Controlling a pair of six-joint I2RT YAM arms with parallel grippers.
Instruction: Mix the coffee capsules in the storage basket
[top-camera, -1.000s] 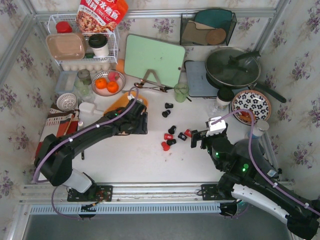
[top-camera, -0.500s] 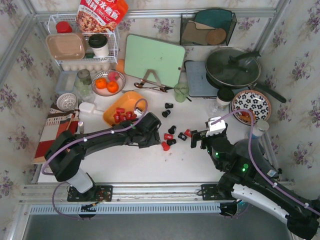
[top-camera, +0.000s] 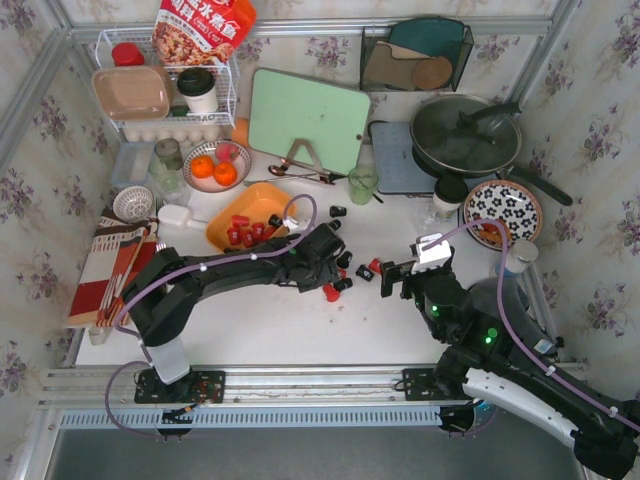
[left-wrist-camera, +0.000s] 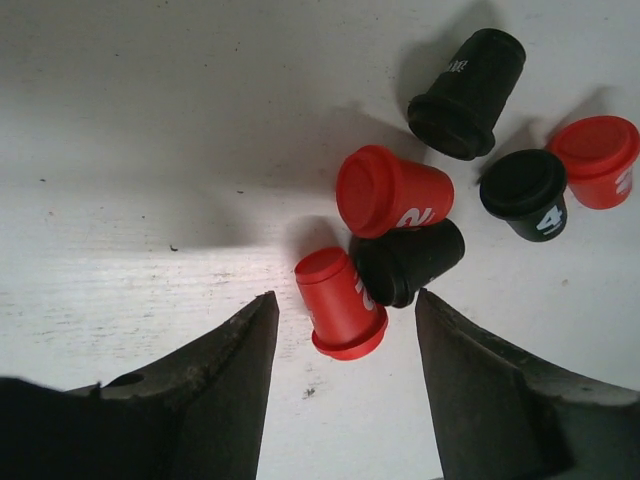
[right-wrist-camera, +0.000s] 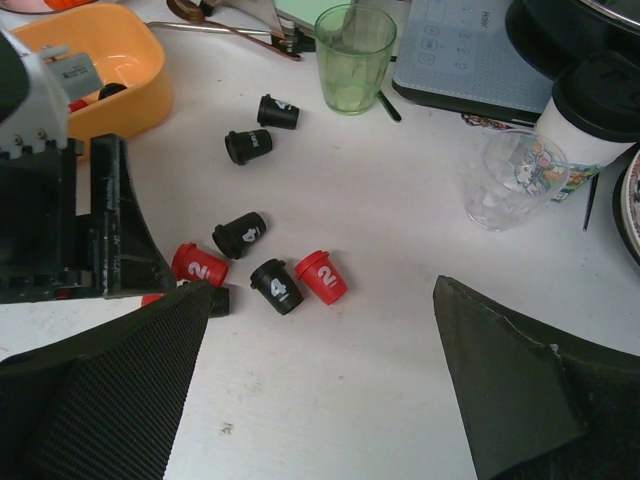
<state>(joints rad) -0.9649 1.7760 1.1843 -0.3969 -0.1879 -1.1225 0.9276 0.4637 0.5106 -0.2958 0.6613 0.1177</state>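
The shallow orange-yellow plastic storage basket (top-camera: 258, 200) sits left of centre on the white table (top-camera: 260, 320) and holds several red cup-shaped coffee capsules (top-camera: 243, 230). A second ago the left arm lay across it and hid them. The left gripper (left-wrist-camera: 343, 300) has since swung right to the loose red and black pods, which have not shifted. Its jaws are partly spread either side of one red capsule (left-wrist-camera: 345, 322) lying on its side, touching nothing. The right gripper (right-wrist-camera: 322, 300) has stayed wide open and empty just right of that cluster. White numerals read "2" on red pods and "4" on black ones. A red snack bag (top-camera: 205, 25) at the back carries Chinese characters.
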